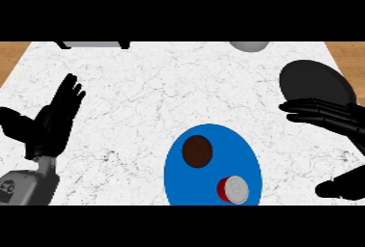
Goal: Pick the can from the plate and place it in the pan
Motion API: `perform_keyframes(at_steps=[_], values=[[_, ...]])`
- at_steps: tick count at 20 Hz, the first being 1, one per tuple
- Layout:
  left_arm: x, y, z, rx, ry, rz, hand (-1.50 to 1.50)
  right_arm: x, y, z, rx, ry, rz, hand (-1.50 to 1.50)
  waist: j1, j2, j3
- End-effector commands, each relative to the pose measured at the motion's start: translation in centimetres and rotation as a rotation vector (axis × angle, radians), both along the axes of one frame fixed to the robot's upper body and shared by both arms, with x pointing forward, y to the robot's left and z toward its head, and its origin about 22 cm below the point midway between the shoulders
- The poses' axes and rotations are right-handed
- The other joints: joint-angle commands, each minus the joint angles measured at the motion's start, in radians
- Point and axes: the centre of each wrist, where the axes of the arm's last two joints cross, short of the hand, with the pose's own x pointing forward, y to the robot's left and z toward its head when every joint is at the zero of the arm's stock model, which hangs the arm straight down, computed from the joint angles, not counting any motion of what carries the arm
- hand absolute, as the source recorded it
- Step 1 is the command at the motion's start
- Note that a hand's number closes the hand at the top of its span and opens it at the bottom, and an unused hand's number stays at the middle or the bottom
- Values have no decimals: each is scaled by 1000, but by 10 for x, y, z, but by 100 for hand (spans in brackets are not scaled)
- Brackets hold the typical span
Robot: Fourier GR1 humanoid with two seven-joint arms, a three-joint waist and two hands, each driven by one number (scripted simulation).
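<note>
The can [234, 189] lies on the blue plate [178, 178], near its lower right rim, its pale end turned up toward the view and a band of red showing along its side; just up and to the left of it on the same plate sits a dark brown round thing [197, 151]. Nothing holds the can — the pick has not begun. The right hand [321, 114] hangs at the view's right with its fingers straight and spread, grasping nothing, over the lower edge of the black pan [314, 79], which lies toward the counter's far right. The left hand [53, 118] rests open at the left edge, fingers up, well apart from the plate. By my reading the step in hand is the approach: the right hand is nearer the pan than the can, so the next move calls for it to come back and down to the plate's lower right, curl round the can without knocking the brown thing, then lift and carry it to the pan. The marble counter [143, 96] between plate and pan looks bare.
</note>
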Motion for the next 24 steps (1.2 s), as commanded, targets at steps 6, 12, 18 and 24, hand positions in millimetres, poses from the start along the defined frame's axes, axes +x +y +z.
perform_keyframes(at_steps=[6,12,18,24], values=[[-1,0,-7,5,3,-16,0,9,71,35,-376,-68,18,-150,17,3,-1],[1,0,3,-6,-2,-12,0,-9,97,8,-730,51,108,-150,17,2,-1],[-5,5,6,-6,4,11,0,-40,103,6,-772,5,145,-150,-1,0,1],[-2,-16,5,-7,0,1,0,-68,116,16,-879,-136,83,-150,-4,-1,1]])
